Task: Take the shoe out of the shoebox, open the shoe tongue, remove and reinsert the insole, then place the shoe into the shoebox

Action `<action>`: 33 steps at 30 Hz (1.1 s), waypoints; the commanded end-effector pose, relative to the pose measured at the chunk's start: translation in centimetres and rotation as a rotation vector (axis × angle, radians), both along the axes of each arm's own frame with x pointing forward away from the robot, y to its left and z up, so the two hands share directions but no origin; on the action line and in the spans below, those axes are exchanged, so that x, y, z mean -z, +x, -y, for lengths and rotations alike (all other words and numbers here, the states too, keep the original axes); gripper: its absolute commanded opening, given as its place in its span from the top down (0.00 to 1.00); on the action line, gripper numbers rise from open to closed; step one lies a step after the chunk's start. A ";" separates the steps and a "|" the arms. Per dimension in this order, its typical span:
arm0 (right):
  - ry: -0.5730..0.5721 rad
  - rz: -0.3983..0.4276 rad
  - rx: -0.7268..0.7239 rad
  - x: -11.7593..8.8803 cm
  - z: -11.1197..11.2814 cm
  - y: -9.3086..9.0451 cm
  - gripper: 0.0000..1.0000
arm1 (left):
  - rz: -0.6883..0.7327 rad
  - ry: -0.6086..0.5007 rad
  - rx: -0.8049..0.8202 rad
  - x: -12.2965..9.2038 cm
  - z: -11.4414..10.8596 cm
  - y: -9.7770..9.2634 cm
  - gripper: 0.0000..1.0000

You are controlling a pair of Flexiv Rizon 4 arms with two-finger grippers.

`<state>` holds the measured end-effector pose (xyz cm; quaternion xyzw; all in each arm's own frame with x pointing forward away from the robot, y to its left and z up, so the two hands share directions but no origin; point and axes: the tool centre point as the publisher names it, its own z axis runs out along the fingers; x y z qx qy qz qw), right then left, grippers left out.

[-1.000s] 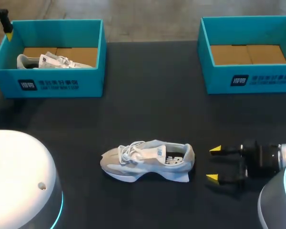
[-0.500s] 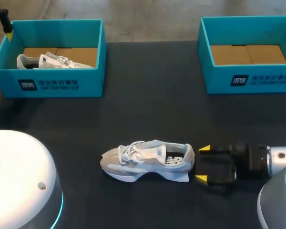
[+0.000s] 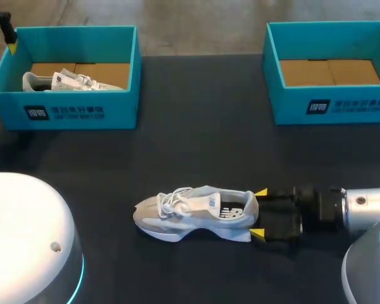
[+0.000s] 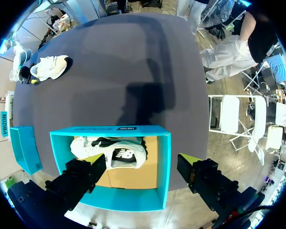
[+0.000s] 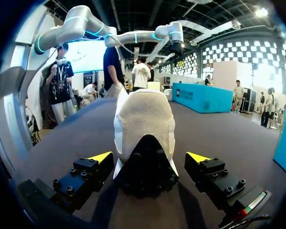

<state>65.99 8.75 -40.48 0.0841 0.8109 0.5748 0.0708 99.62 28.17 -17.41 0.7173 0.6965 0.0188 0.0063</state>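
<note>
A white and beige shoe (image 3: 193, 212) lies on its sole in the middle of the dark table, toe to the left. My right gripper (image 3: 259, 213) stands open at its heel, one yellow tip on each side. In the right wrist view the heel (image 5: 145, 126) sits between the fingers (image 5: 101, 157) with a gap on both sides. My left gripper (image 4: 140, 167) hangs open above the left shoebox (image 4: 164, 162), which holds a second shoe (image 4: 109, 152). In the head view that gripper (image 3: 9, 38) shows only at the box's far left corner.
The left teal shoebox (image 3: 82, 111) stands at the back left with its shoe (image 3: 63, 80). An empty teal shoebox (image 3: 329, 104) stands at the back right. My arms' white bases fill the front corners.
My right gripper has slid left along the table to the shoe's heel, and its open fingers now straddle it. The shoe and the left arm have not moved.
</note>
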 end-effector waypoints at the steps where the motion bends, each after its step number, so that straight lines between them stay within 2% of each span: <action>1: -0.002 -0.004 -0.003 0.4 -0.4 0.3 0.00 | 0.002 0.003 0.000 0.0 0.0 -0.1 0.00; 33: -0.006 -0.012 -0.055 0.9 -3.7 0.2 0.00 | 0.002 0.003 0.000 0.0 0.0 -0.1 0.00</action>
